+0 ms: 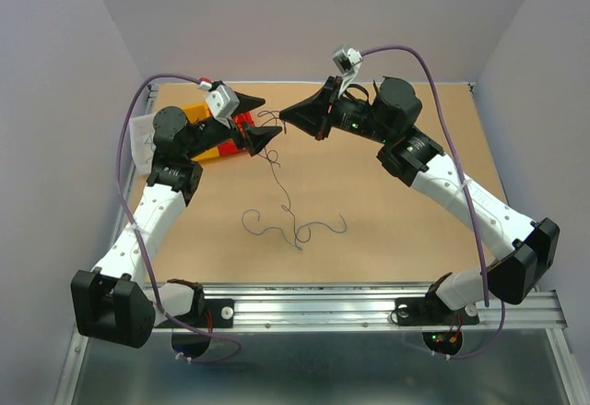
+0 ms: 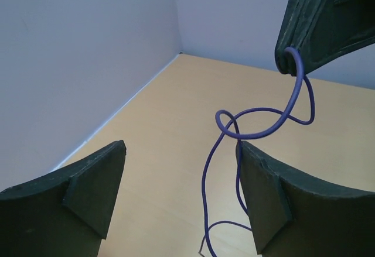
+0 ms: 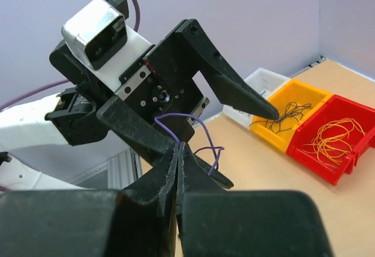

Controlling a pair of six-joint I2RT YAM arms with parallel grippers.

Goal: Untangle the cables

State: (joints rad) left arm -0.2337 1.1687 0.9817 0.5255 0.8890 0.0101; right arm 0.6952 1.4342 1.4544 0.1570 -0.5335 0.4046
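My right gripper (image 1: 284,117) is shut on one end of a thin blue cable (image 3: 200,121), pinched at the fingertips (image 3: 180,146) and held up above the table. From that tip (image 2: 290,61) the cable (image 2: 204,181) twists into a small loop. It then hangs down to a loose tangle of strands on the table (image 1: 293,232). My left gripper (image 1: 269,117) faces the right one and stands open (image 2: 181,175). The hanging loop lies between its fingers, close to the right finger (image 2: 281,204). I cannot tell whether it touches that finger.
At the back left stand a yellow bin (image 3: 293,113) holding dark thin wires, a red bin (image 3: 334,140) holding orange wires, and a white bin (image 3: 258,84) to the left of them. Both bins (image 1: 198,114) lie just behind my left arm. Walls close the table's left and far sides.
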